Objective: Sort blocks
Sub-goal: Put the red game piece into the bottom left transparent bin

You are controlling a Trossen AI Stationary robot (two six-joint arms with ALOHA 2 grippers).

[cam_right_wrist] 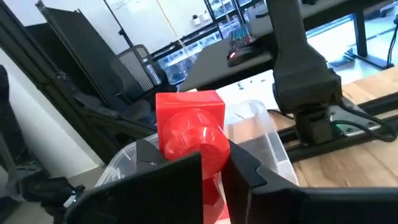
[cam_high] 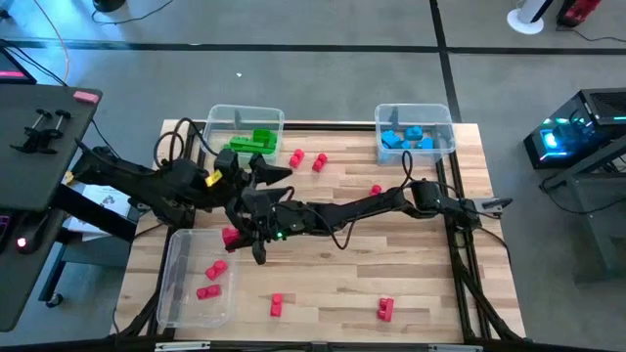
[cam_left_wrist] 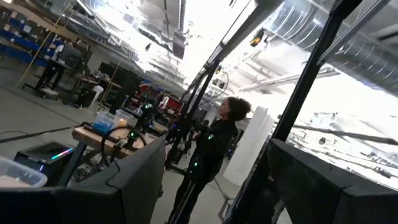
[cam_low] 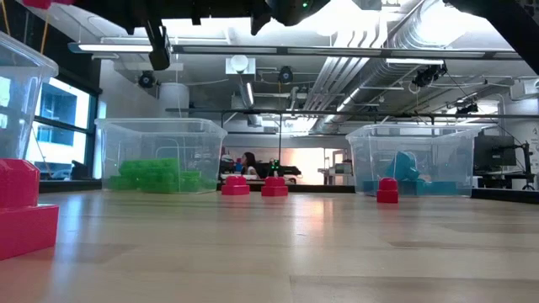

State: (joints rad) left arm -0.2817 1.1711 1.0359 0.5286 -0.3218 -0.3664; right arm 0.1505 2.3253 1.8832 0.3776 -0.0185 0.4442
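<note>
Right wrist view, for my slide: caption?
Right end effector shut on a red block, above the clear bin.

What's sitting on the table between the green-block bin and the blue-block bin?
Two red studded bricks, seen from above, between clear green-block bin and blue-block bin.

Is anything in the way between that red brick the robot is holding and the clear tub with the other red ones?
Nothing visible. The right end effector holds the red brick at the rim of the open-topped red bin. The left end effector waits open beside the green bin, off that path.
</note>
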